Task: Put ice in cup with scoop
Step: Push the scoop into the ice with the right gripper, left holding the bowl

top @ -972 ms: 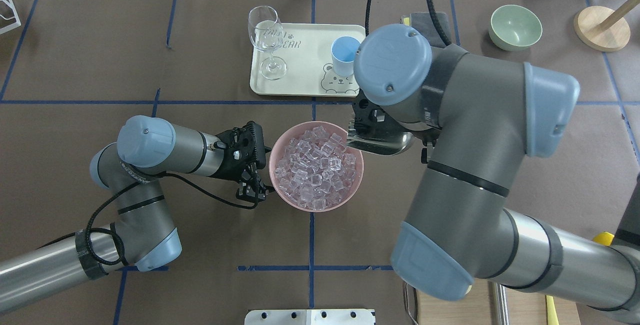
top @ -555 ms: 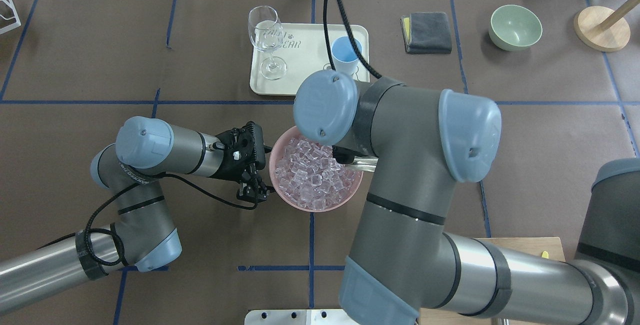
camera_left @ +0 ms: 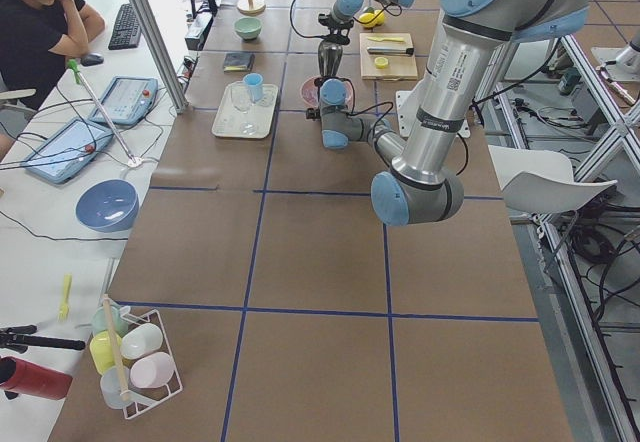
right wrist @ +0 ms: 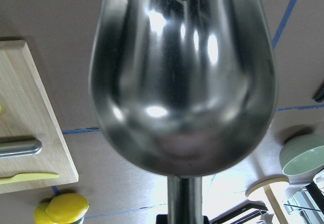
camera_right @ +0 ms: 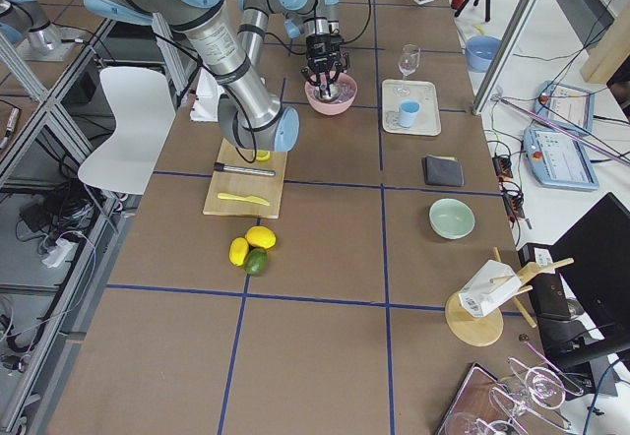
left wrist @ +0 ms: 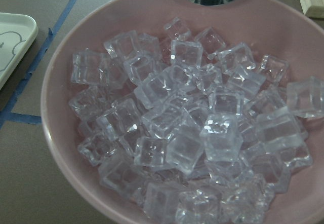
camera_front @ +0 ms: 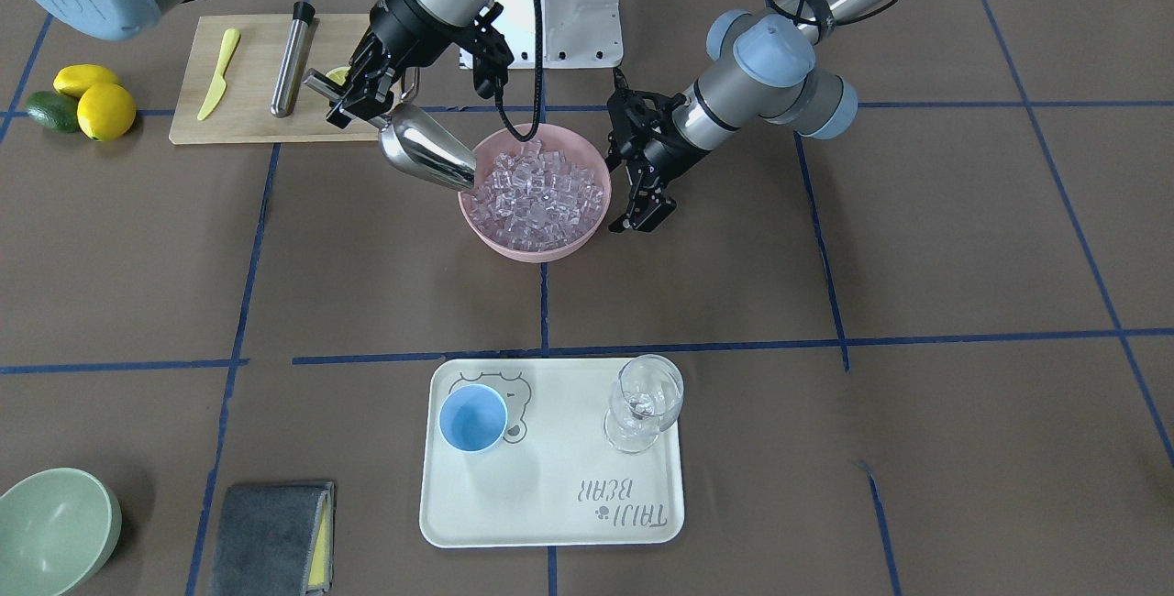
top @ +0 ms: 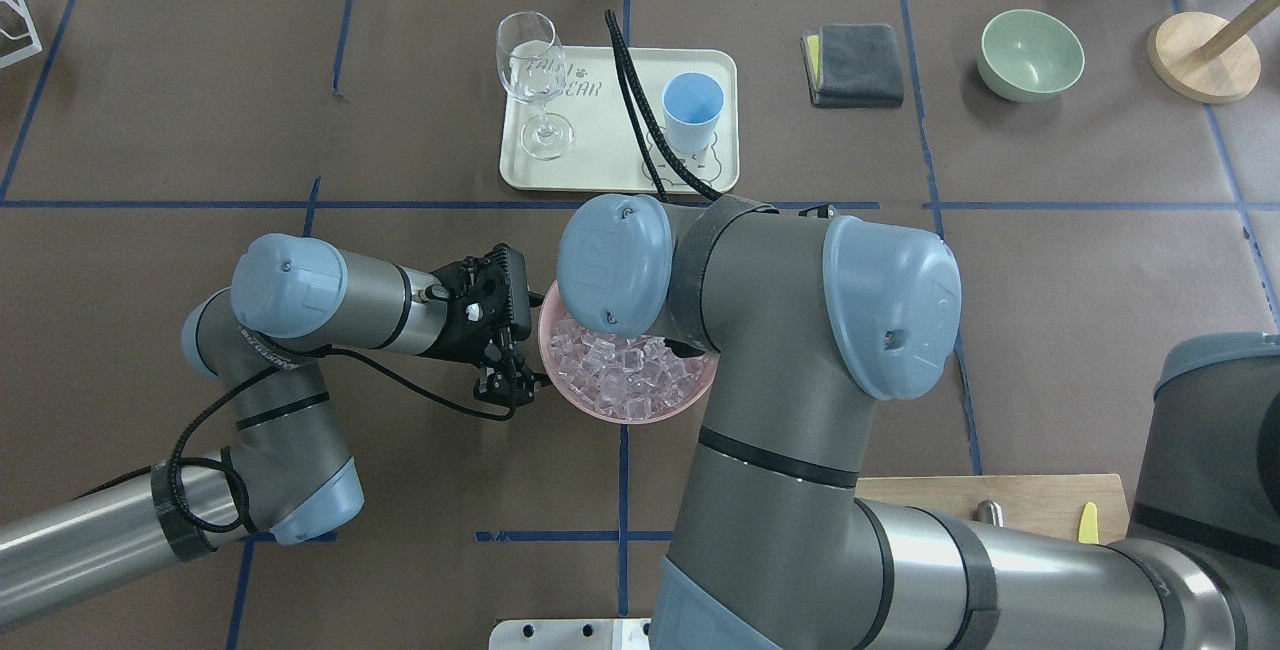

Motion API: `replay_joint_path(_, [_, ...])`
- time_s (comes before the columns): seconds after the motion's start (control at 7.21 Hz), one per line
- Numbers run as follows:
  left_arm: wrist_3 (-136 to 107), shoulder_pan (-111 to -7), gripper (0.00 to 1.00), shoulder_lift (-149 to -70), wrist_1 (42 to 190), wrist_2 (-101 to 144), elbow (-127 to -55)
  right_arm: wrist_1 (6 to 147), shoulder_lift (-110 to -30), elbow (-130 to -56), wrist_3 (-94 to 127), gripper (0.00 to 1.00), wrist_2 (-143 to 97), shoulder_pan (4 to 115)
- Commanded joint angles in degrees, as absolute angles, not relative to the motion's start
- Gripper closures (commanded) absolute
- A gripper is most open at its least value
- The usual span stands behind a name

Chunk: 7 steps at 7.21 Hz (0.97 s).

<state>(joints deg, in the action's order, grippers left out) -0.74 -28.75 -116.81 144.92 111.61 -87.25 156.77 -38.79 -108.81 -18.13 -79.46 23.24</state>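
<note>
The ice [camera_front: 541, 193] fills a pink bowl [camera_front: 527, 250] at mid-table; it also shows in the left wrist view [left wrist: 192, 133]. My right gripper [camera_front: 353, 101] is shut on the handle of the steel scoop [camera_front: 424, 151]. The scoop tilts down with its mouth at the bowl's rim, above the ice. In the right wrist view the scoop [right wrist: 182, 72] looks empty. My left gripper [camera_front: 642, 211] is open and empty, just beside the bowl's other side. The light-blue cup [camera_front: 472, 419] stands empty on a cream tray [camera_front: 550, 504]. In the overhead view my right arm hides the scoop.
A wine glass [camera_front: 647, 403] stands on the tray beside the cup. A cutting board [camera_front: 248, 110] behind the scoop holds a steel cylinder [camera_front: 292, 60] and a yellow knife [camera_front: 218, 73]. Lemons [camera_front: 101, 105], a green bowl [camera_front: 50, 527] and a grey cloth [camera_front: 271, 536] lie on my right side.
My right gripper has moved only a little, staying at the pink bowl. The left arm has not moved.
</note>
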Motion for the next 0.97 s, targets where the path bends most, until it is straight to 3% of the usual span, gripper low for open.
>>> replay_joint_path(0.0, [-0.7,-28.7,0.0,-116.6,144.9,111.6,-87.3,157.0,-37.6,-107.2,-21.7,1.0,-77.9,23.2])
replay_joint_path(0.42, [-0.7,-28.7,0.0,-115.9,147.6,111.6,-87.1,156.2,-32.8,-98.8,-22.3,1.0,-77.8,23.2])
replay_joint_path(0.83, [-0.7,-28.6,0.0,-116.3,147.8,111.6,-87.1,155.2,-32.9,-97.5,-22.4,1.0,-76.8,23.2])
